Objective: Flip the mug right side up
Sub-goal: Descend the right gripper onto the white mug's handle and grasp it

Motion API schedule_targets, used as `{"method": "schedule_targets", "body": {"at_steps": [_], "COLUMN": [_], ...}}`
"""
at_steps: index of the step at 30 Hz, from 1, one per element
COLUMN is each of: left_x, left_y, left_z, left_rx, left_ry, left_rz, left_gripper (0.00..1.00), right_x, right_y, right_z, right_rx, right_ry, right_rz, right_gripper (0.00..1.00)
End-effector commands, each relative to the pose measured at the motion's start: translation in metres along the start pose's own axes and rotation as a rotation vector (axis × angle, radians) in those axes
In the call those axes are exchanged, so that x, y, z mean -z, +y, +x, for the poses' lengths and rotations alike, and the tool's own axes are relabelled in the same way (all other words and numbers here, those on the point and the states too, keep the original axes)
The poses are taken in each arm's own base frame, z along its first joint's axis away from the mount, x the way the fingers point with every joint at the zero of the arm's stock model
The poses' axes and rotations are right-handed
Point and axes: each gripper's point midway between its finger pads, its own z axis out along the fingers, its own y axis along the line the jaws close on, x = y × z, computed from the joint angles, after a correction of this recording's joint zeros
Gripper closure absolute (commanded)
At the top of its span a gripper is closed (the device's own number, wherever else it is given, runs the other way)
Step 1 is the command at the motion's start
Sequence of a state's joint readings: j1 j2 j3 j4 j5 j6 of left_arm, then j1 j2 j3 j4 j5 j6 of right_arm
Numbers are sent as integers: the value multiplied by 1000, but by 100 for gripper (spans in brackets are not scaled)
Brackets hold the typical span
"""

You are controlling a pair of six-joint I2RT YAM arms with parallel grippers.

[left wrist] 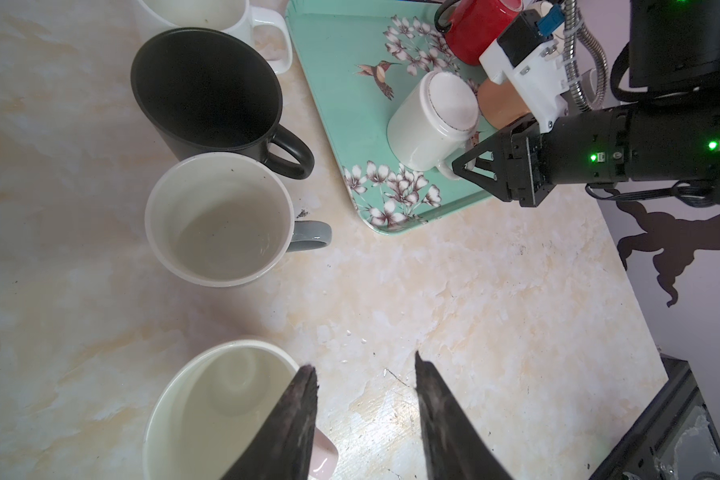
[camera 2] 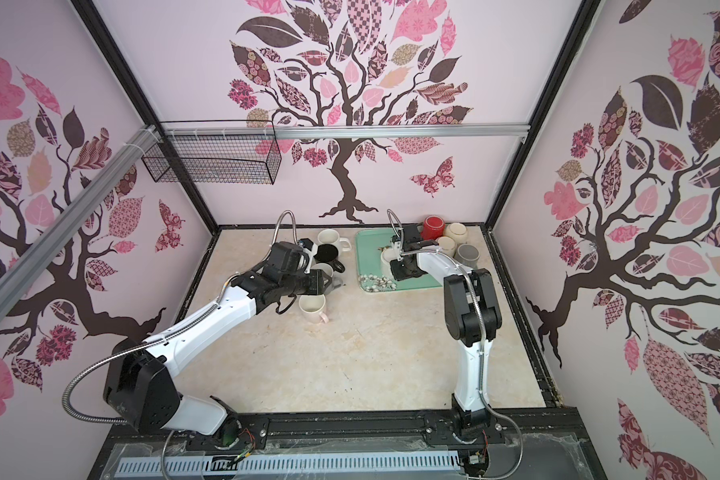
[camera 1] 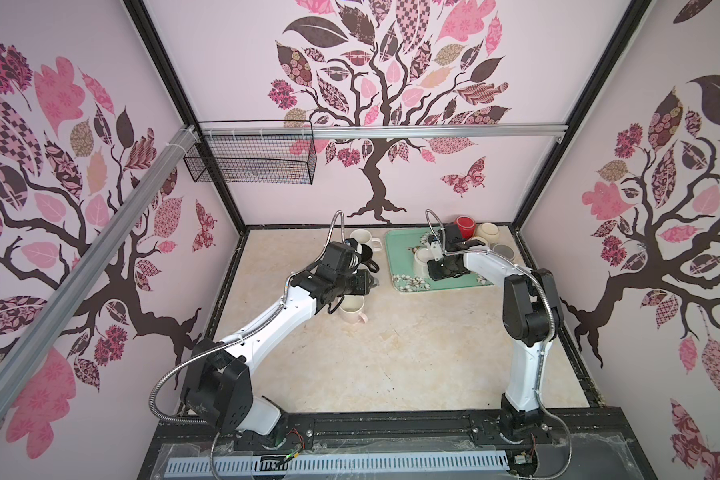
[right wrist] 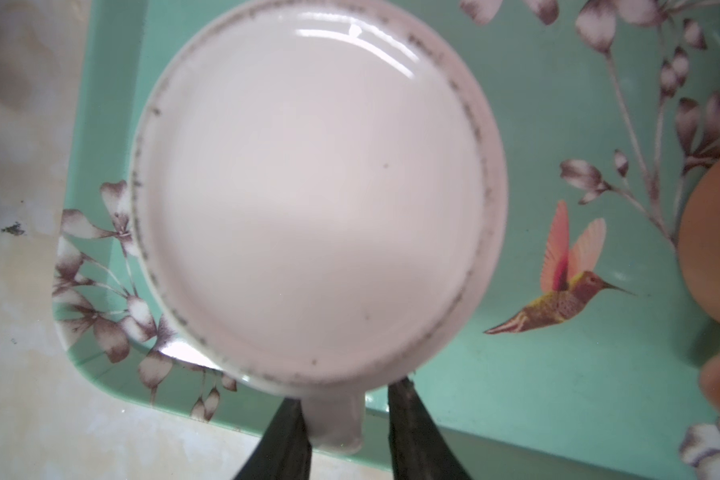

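Right wrist view: white mug stands base-up, axis vertical, handle between the right tool's narrowly parted jaws.

Reads pinkish-white, dark speckles round the base ring: upside-down mug. Tray: mint green, pale flowers, pink-winged hummingbird. Also red mug, black mug, cream grey-handled mug, cream pink-handled mug. Tabletop: cream marble.

In both top views the right arm hides much of the white mug on the tray, handle included
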State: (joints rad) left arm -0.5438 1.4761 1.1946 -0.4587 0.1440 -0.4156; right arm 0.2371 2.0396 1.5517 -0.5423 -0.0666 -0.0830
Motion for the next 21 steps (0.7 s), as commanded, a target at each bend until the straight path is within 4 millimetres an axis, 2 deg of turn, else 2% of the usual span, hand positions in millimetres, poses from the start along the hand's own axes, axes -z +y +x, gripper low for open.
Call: {"method": "schedule_targets", "body": {"at_steps": [1,5,12,14,19,21], "left_x": [-3,-3,-3,-3,-2,-1], "left_y": [3,3,3,3,3,3], "left_z": [9,10,10,11,12,12], "left_rx": [-3,-3,2,2,1,0], "left_ry": [20,21,20,22,23,21], "left_rz": [-1,-2,2,0,0,1], "left_gripper": [58,58,57,57,58,57], "right_x": [-2,-1,-1,-2,-3,-3], "right_y": [-5,-3,0,0,0,-1], "right_z": [-8,-11,-15,-14,-12,-11], "right_rx": [10,5,3,3,4,7], "right_ry": [-4,-12,-22,-20,-15,-11], "right_rz": [16,8,-2,-2,1,3], "right_gripper": [68,63,63,68,89,95]}}
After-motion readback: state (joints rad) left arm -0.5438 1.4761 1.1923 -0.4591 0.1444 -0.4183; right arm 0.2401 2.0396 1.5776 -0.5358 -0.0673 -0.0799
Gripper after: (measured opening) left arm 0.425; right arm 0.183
